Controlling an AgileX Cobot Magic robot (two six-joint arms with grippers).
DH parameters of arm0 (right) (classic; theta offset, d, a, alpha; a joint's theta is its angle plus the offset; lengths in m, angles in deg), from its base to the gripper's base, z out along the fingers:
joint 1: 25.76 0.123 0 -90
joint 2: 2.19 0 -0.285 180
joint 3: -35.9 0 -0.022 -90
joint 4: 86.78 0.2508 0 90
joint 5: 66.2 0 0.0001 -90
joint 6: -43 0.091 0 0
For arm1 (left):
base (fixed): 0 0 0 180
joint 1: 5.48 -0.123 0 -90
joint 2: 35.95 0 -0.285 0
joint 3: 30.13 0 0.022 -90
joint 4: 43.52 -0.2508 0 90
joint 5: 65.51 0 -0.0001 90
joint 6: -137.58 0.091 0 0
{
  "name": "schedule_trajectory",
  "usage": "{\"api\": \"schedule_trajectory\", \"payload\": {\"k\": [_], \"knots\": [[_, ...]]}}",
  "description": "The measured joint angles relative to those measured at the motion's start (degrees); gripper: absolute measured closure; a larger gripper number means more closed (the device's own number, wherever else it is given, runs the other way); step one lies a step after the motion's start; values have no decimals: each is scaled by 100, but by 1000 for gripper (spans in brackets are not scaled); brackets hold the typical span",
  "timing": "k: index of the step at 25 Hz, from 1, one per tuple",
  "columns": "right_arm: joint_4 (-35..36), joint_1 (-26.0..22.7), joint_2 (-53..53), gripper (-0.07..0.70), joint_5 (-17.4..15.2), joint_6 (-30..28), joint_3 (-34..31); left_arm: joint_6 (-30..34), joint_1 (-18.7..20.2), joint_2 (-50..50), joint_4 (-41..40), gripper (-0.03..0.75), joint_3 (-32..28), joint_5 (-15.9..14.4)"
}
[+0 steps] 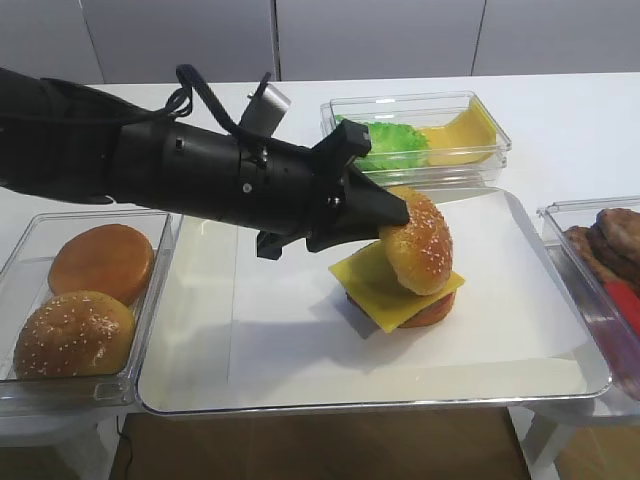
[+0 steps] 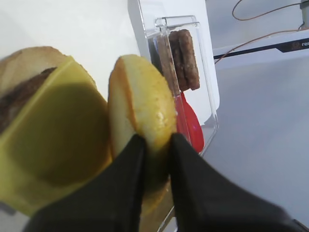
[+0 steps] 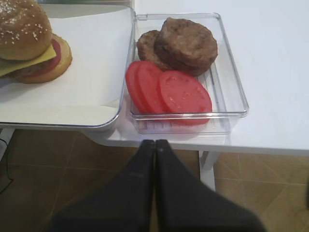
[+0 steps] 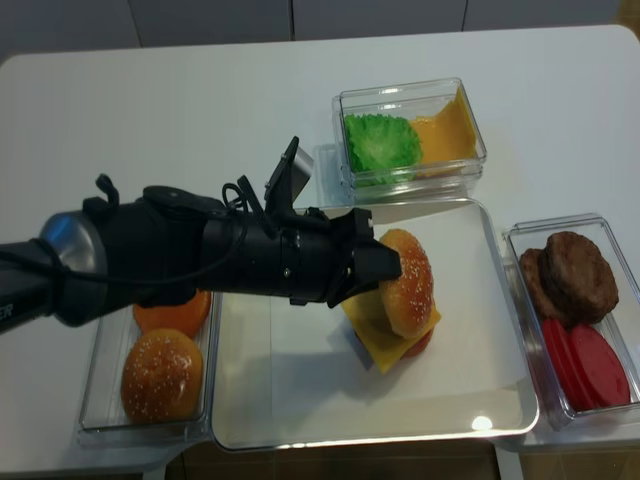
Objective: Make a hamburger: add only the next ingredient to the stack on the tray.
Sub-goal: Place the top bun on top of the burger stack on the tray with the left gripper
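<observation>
The sesame-seeded bun top point(image 1: 420, 240) is held on edge, tilted, with its lower rim against the yellow cheese slice point(image 1: 375, 285) of the stack. My left gripper point(image 2: 155, 140) is shut on the bun top's point(image 2: 142, 101) near edge, one finger on the flat underside and one on the dome. The stack sits right of centre on the paper-lined metal tray point(image 1: 350, 405). In the right wrist view the bun top point(image 3: 21, 26) shows above the stack's cheese and bun base. My right gripper point(image 3: 155, 142) is shut and holds nothing, off the table's front edge below the patty box.
A clear box at the left holds a smooth bun point(image 1: 102, 260) and a second sesame bun point(image 1: 72, 332). Behind the tray a box holds lettuce point(image 1: 390, 145) and cheese point(image 1: 465, 135). At the right a box holds patties point(image 3: 186, 43) and tomato slices point(image 3: 169, 92).
</observation>
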Motion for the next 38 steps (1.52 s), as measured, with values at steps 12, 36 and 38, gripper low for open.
{"api": "schedule_trajectory", "payload": {"k": [12, 36, 38], "knots": [[0, 0, 0, 636, 0, 0, 0, -82, 0, 0, -132, 599, -116, 14], [0, 0, 0, 636, 0, 0, 0, -82, 0, 0, -280, 431, -138, 100], [0, 0, 0, 636, 0, 0, 0, -82, 0, 0, -280, 431, -138, 100]]}}
